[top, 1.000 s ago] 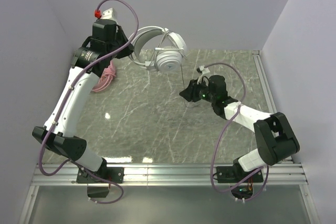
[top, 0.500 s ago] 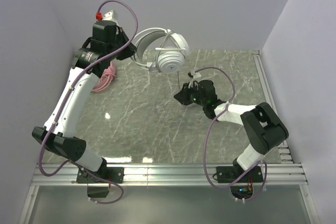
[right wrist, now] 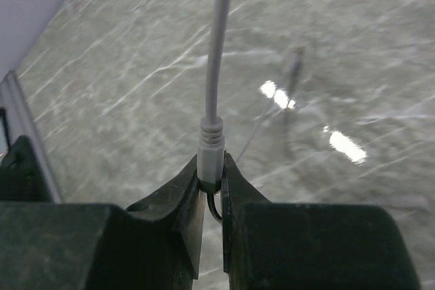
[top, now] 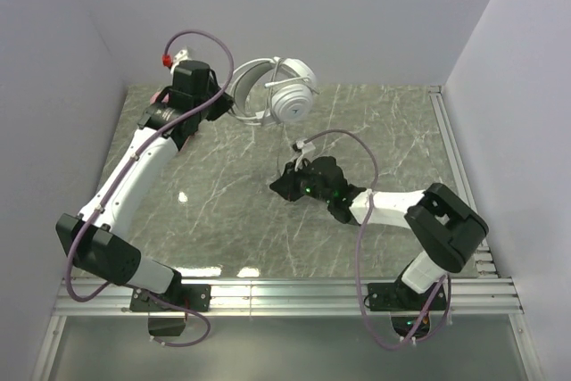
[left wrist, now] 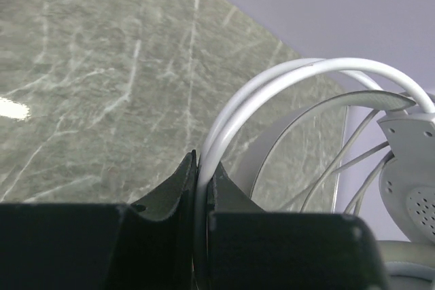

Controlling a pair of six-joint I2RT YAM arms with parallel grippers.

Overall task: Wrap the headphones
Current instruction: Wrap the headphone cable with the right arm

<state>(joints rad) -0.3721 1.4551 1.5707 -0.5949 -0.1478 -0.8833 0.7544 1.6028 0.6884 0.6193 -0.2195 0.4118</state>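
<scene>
Holding headphones point(top: 290, 103) aloft, left arm point(top: 134, 176) outstretched

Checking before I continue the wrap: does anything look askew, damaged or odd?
Nothing stands out. The left gripper pinches the band of the white headset, holding it off the table; the right gripper clamps the plug end of its white cable.

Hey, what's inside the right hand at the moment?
The right hand is shut on the ribbed white plug sleeve of the cable from the white headphones. The plug's tip is covered by the fingers.
</scene>
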